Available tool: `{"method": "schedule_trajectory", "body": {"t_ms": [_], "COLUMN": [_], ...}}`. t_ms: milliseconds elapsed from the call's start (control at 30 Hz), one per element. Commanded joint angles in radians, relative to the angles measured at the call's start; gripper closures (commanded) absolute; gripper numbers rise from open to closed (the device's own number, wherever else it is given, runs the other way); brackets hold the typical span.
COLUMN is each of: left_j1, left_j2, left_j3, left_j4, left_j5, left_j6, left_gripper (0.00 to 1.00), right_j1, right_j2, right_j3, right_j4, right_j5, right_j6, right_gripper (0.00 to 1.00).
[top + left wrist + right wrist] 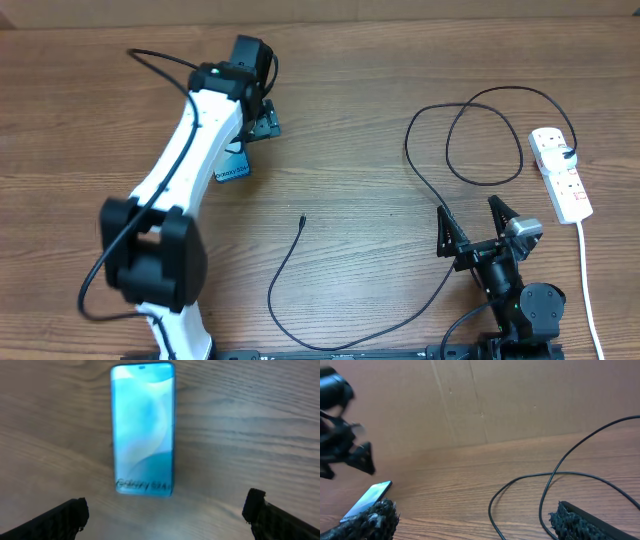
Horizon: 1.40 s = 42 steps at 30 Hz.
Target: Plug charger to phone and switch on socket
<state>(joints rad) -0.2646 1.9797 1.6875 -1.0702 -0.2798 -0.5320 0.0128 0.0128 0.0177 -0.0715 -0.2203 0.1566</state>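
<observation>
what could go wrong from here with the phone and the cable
1. The phone lies flat on the table, so the open left gripper above it may nudge it rather than grip it.
2. The charger loops right beside the open right gripper; a move there could snag it and tug the socket.

The only writing that could be read stood on the phone (142, 430). In the left wrist view, one line near the lower end of its blue screen read "Galaxy S24", though it was blurred. From overhead, the same line was small but could still be read. Tiny marks on the socket (561, 172), far right on the tabletop, could not be made out.
</observation>
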Motion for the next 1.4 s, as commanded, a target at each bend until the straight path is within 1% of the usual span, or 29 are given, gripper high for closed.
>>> {"method": "schedule_trajectory", "body": {"t_ms": [0,67,167,233,400,567,667,767,933,1100,1200,1267,1367], "left_j1": [0.032,0.080,0.136,0.178,0.239,0.243,0.229,0.214,0.208,0.208,0.208,0.208,0.206], "left_j2": [0.093,0.143,0.169,0.178,0.194,0.208,0.208,0.208,0.208,0.208,0.208,0.208,0.208], "left_j3": [-0.011,-0.011,-0.011,-0.011,-0.012,-0.015,-0.016,-0.024,-0.083,-0.179,-0.203,-0.203,-0.203], "left_j4": [0.039,0.051,0.055,0.057,0.063,0.098,0.126,0.127,0.156,0.217,0.214,0.211,0.192], "left_j5": [0.069,0.140,0.201,0.241,0.252,0.262,0.302,0.299,0.298,0.298,0.300,0.313,0.351], "left_j6": [0.112,0.114,0.115,0.140,0.198,0.218,0.218,0.181,0.150,0.150,0.150,0.151,0.151], "left_gripper": [0.00,0.00,0.00,0.00,0.00,0.00,0.00,0.00,0.00,0.00,0.00,0.07,0.14], "right_j1": [-0.007,-0.007,-0.007,-0.007,-0.007,-0.007,-0.007,-0.007,-0.007,-0.007,-0.007,-0.007,-0.007], "right_j2": [-0.008,-0.009,-0.008,-0.009,-0.008,-0.008,-0.009,-0.009,-0.008,-0.009,-0.008,-0.009,-0.008], "right_j3": [-0.010,-0.010,-0.010,-0.010,-0.010,-0.010,-0.010,-0.010,-0.010,-0.010,-0.010,-0.010,-0.010], "right_j4": [0.006,0.006,0.006,0.006,0.006,0.006,0.006,0.006,0.006,0.006,0.006,0.006,0.006], "right_j5": [0.010,0.010,0.010,0.010,0.010,0.010,0.010,0.010,0.010,0.010,0.010,0.010,0.010], "right_j6": [-0.005,-0.005,-0.005,-0.005,-0.005,-0.005,-0.005,-0.005,-0.005,-0.005,-0.005,-0.005,-0.005], "right_gripper": [0.00,0.00,0.00,0.00,0.00,0.00,0.00,0.00,0.00,0.00,0.00,0.00,0.00]}}
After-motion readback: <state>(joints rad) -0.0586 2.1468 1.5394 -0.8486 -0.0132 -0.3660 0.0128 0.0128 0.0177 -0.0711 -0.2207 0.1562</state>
